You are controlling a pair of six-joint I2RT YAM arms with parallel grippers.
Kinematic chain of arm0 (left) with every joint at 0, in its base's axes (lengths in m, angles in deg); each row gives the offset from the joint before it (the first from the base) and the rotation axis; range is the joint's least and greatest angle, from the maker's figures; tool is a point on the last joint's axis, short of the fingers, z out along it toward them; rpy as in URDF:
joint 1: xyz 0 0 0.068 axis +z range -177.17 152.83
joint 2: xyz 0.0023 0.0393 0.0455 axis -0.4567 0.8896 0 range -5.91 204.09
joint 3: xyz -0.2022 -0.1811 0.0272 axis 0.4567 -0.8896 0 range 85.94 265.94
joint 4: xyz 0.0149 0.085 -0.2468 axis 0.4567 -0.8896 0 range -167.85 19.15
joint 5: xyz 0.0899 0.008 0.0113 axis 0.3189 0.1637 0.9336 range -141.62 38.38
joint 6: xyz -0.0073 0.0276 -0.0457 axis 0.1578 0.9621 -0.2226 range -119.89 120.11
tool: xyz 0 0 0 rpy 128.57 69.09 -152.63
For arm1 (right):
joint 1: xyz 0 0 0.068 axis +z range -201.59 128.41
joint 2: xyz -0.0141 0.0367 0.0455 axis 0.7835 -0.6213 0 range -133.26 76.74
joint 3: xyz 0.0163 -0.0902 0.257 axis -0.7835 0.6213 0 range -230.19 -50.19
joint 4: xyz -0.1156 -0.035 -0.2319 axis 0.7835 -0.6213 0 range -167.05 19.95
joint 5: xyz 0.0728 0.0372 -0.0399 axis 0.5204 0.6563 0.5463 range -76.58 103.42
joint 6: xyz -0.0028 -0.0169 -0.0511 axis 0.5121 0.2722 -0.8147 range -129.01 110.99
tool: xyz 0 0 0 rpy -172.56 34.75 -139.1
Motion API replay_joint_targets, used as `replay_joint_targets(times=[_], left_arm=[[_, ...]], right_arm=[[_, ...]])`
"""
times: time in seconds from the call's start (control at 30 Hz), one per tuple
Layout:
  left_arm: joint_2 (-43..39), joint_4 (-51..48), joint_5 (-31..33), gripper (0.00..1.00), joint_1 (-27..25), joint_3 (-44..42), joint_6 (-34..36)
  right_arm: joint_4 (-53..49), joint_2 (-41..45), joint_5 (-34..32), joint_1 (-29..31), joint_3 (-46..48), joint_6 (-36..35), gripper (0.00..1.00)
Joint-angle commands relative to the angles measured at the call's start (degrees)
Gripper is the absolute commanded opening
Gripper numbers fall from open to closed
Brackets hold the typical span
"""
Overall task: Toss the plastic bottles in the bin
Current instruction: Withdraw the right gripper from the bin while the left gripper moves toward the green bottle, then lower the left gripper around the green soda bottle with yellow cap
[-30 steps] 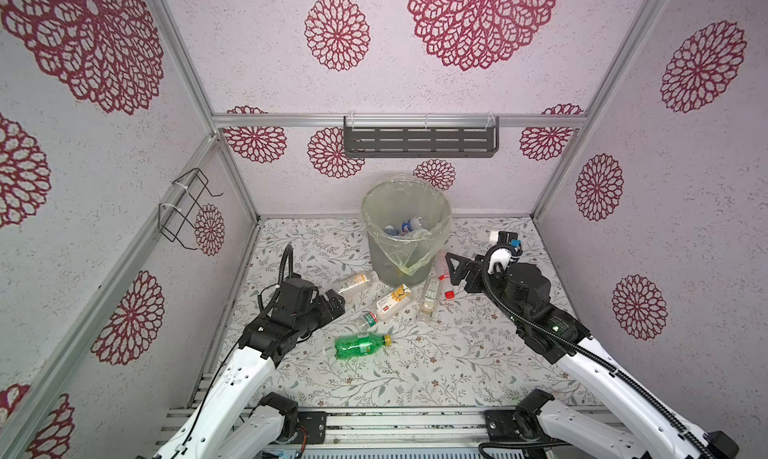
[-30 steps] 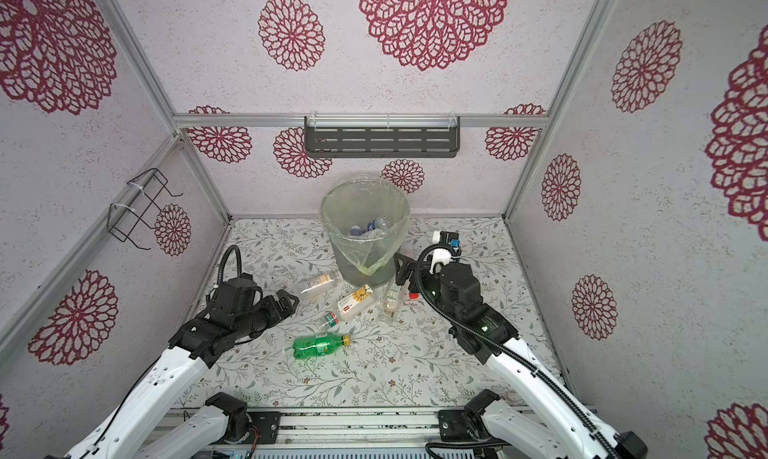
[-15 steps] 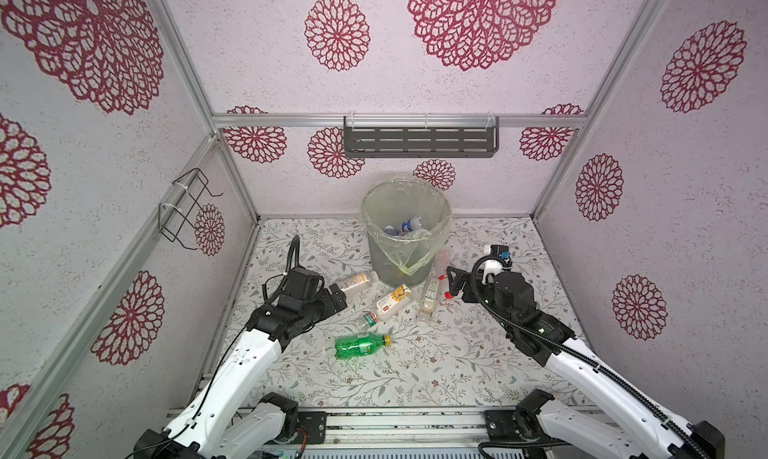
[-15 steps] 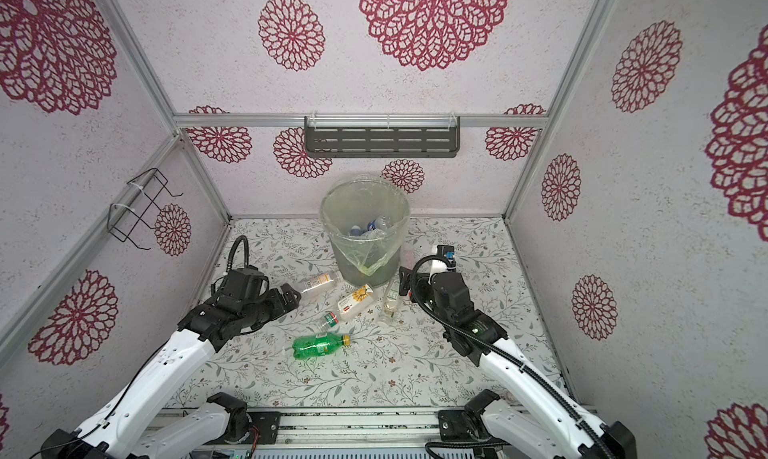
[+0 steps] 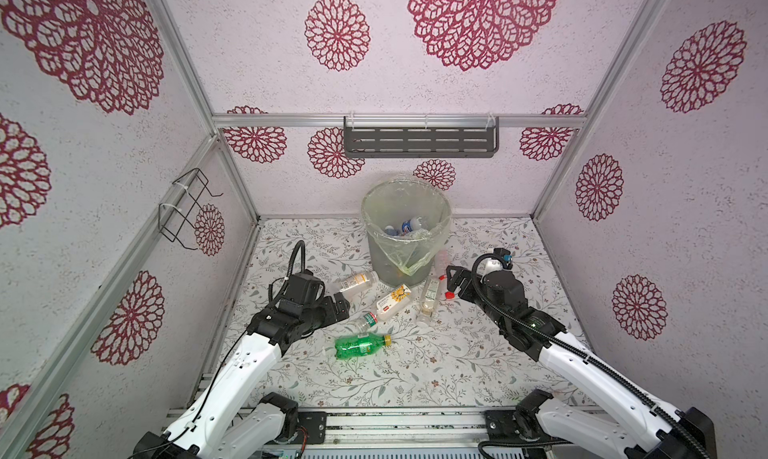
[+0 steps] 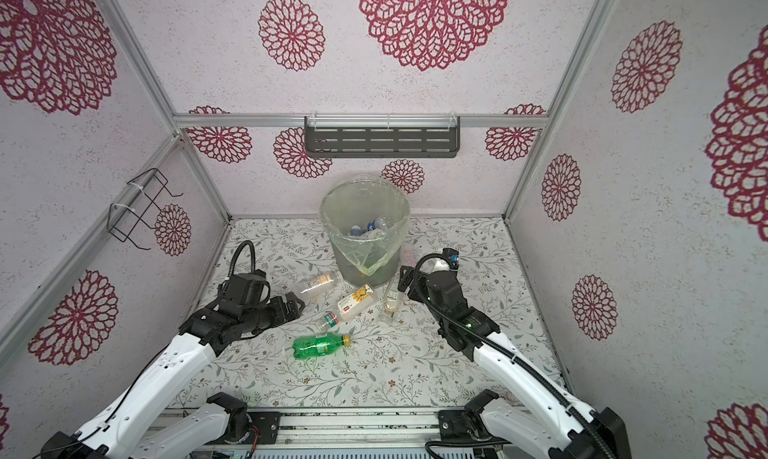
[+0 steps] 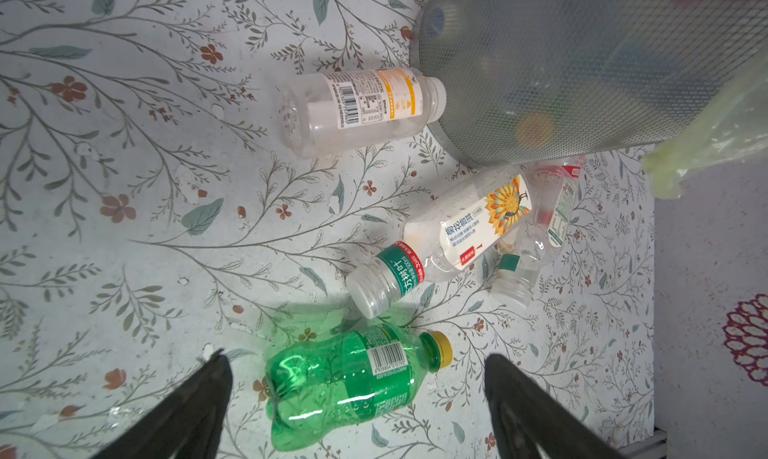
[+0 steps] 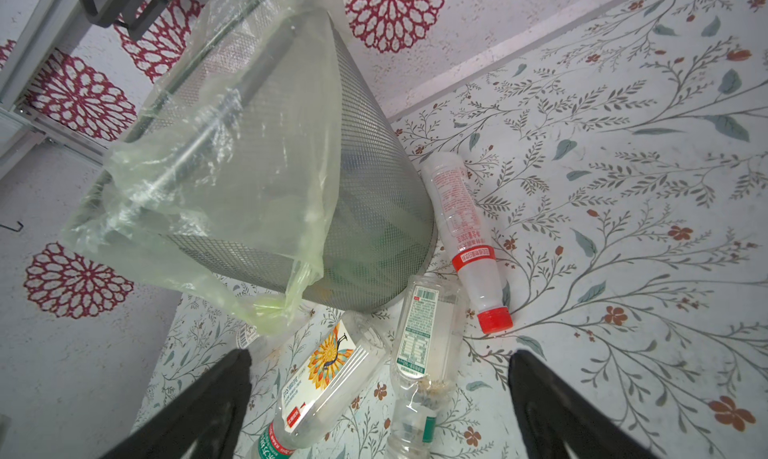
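The right gripper has come down toward the loose bottles (image 5: 392, 304) over the last second; the bottles have not shifted.
Left gripper (image 5: 341, 306) and right gripper (image 5: 455, 283): fingers spread wide, holding nothing. The left wrist view frames the green bottle (image 5: 361, 346) between its fingers; both top views show it lying apart from them. The right wrist view shows the red-capped bottle (image 8: 465, 228) just beside the mesh foot of the bin (image 5: 384, 265). The top views show the binned bottles (image 5: 409, 227).

Left arm (image 5: 249, 361) and right arm (image 5: 590, 378): white link shells, black joints. A black ribbed cable (image 5: 298, 243) loops at each wrist. Left gripper (image 5: 340, 305) and right gripper (image 5: 455, 281): matte black.
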Motion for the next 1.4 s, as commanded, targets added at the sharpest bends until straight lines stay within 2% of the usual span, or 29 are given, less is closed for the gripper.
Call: replay_joint_targets(times=[0.0,0.1,0.27,0.4,0.6,0.83,1.1,1.37], left_arm=[[0.49,2.92,-0.73,0.97,-3.56,-0.9,2.74],[1.29,5.45,1.45,0.97,-7.34,-2.5,3.06],[4.74,7.86,-0.28,0.97,-10.18,-3.46,5.85],[6.99,8.61,-2.55,0.97,-12.0,-2.43,7.16],[10.47,7.47,-1.67,0.97,-15.07,0.63,8.38],[15.5,3.09,7.47,0.97,-18.76,2.69,9.02],[12.35,1.95,8.4,0.97,-20.43,1.43,8.74],[16.8,-0.91,15.88,0.97,-27.38,2.18,9.88]], right_arm=[[-0.76,-1.3,-0.05,-0.2,-1.35,3.92,0.99],[-1.97,-3.78,0.74,-0.2,-2.8,3.4,0.99],[-2.35,-5.96,1.39,-0.2,-3.73,2.13,0.99],[-2.37,-4.89,0.06,-0.2,-2.4,1.55,0.99],[0.87,-1.14,-1.15,-0.23,2.55,2.48,0.99],[-0.19,0.52,-1.97,-0.29,2.29,-1.25,0.99],[3.98,2.09,-1.58,-0.38,6.09,-0.99,0.99],[5.01,2.09,-1.18,-0.46,6.37,-0.84,0.99]])
